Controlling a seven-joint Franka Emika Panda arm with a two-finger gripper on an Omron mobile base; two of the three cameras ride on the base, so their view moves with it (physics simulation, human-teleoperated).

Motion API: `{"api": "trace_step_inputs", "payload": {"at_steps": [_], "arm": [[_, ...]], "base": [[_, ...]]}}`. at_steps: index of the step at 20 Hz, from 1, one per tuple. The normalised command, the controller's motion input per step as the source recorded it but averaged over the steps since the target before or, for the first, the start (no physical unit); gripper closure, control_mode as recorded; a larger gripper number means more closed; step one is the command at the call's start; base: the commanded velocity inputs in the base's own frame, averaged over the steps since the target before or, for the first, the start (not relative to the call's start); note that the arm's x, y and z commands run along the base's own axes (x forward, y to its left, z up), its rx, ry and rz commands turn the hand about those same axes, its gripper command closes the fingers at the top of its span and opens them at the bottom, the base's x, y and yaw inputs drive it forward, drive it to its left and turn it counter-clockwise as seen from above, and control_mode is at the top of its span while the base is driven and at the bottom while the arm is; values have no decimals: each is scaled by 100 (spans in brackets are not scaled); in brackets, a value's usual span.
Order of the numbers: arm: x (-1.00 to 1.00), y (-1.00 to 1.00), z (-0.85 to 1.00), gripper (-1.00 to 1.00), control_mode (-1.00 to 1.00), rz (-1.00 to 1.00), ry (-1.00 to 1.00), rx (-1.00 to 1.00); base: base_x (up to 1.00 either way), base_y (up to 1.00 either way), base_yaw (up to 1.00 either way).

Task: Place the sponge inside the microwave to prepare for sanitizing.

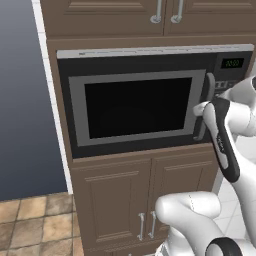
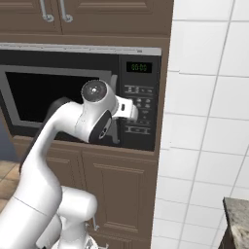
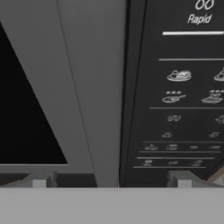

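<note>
The microwave (image 1: 135,107) (image 2: 48,92) is a black built-in oven, and its dark glass door is shut. Its grey curved handle (image 1: 210,85) (image 3: 94,87) runs down the door's right side, next to the button panel (image 3: 183,109) (image 2: 138,102) with the green display (image 1: 232,63). My gripper (image 3: 111,183) (image 1: 199,109) (image 2: 131,111) is open and right up against the door. The handle stands between its two fingertips (image 3: 39,183), and nothing is held. The sponge is out of view.
Brown wooden cabinets (image 1: 115,200) sit below the microwave, and more (image 1: 150,12) sit above it. A white tiled wall (image 2: 209,121) lies to the right, with a stone counter corner (image 2: 238,219) low down. Brown floor tiles (image 1: 30,225) and a blue-grey wall (image 1: 22,100) are on the left.
</note>
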Motion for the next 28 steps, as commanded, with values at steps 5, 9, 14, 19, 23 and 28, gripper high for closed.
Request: {"api": "trace_step_inputs", "payload": {"at_steps": [5, 9, 14, 19, 23, 28], "arm": [[30, 0, -6, -100, -100, 0, 0, 0], [24, -3, -7, -100, -100, 0, 0, 0], [14, 0, -5, -100, -100, 0, -1, 0], [11, 0, -10, 100, -100, 0, -5, 0], [2, 0, -1, 100, -100, 0, -1, 0], [0, 0, 0, 100, -100, 0, 0, 0]], "base": [[0, 0, 0], [0, 0, 0], [0, 0, 0], [0, 0, 0], [0, 0, 0], [0, 0, 0]]}}
